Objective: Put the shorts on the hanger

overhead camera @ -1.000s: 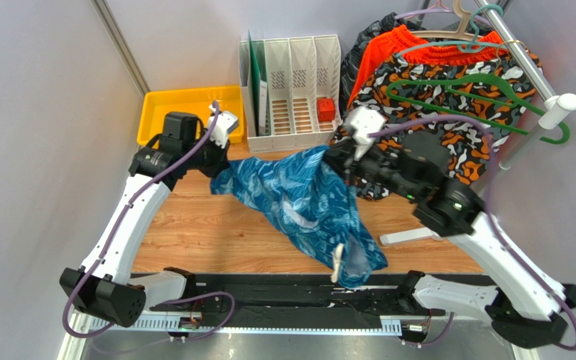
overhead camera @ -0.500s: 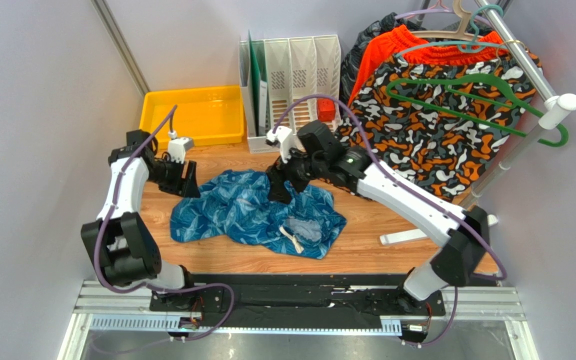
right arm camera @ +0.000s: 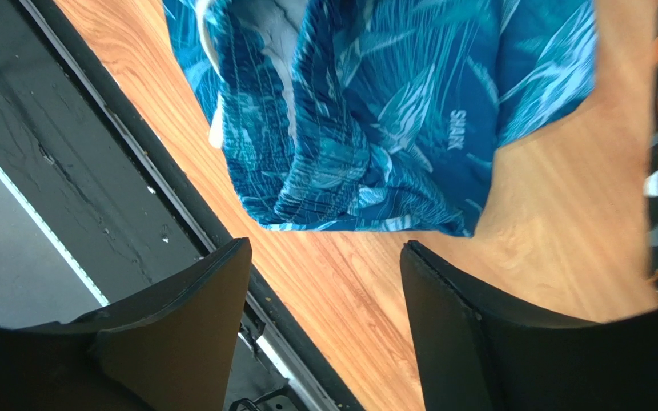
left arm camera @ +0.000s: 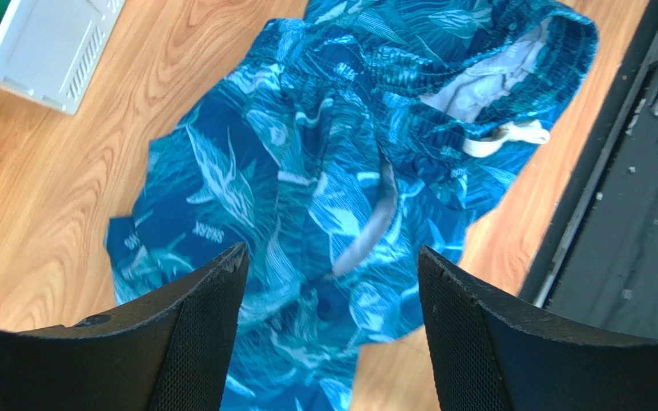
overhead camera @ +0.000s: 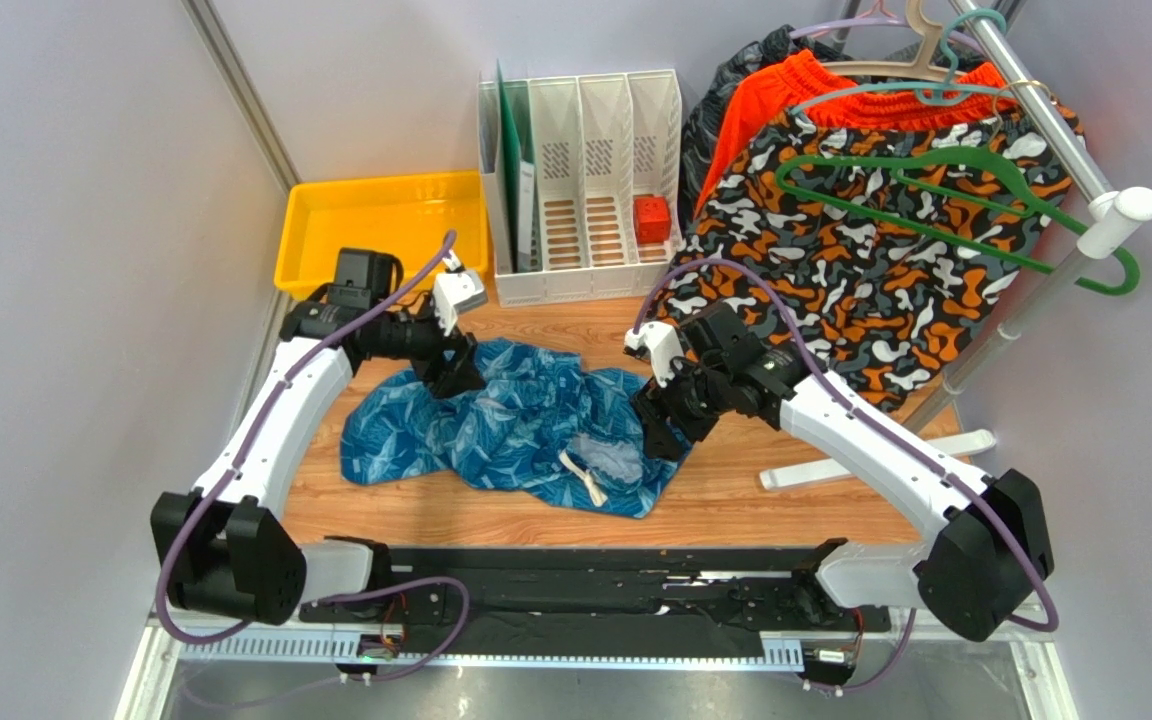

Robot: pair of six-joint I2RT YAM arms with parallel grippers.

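Surface: wood-grain tabletop (overhead camera: 387,513), black mounting rail (overhead camera: 612,578) along its near edge.
Room: pale grey walls (overhead camera: 86,225); yellow tray (overhead camera: 387,225) and white file rack (overhead camera: 582,165) at the back.
Shorts (overhead camera: 515,428): blue shark print, crumpled on the tabletop, white drawstring showing.
Hanger (overhead camera: 935,188): dark green, on the garment rail (overhead camera: 1048,135) at right, across camouflage shorts (overhead camera: 853,285).
Left gripper (overhead camera: 455,368): fingers apart, empty, over the blue fabric.
Right gripper (overhead camera: 660,428): fingers apart, empty, at the fabric's right edge.

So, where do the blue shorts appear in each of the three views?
Top external: the shorts lie crumpled in the middle of the table, between the two arms.
Left wrist: the shorts fill the centre and the top.
Right wrist: the shorts are at the upper middle.
Shared landmark: the black rail along the table's near edge.
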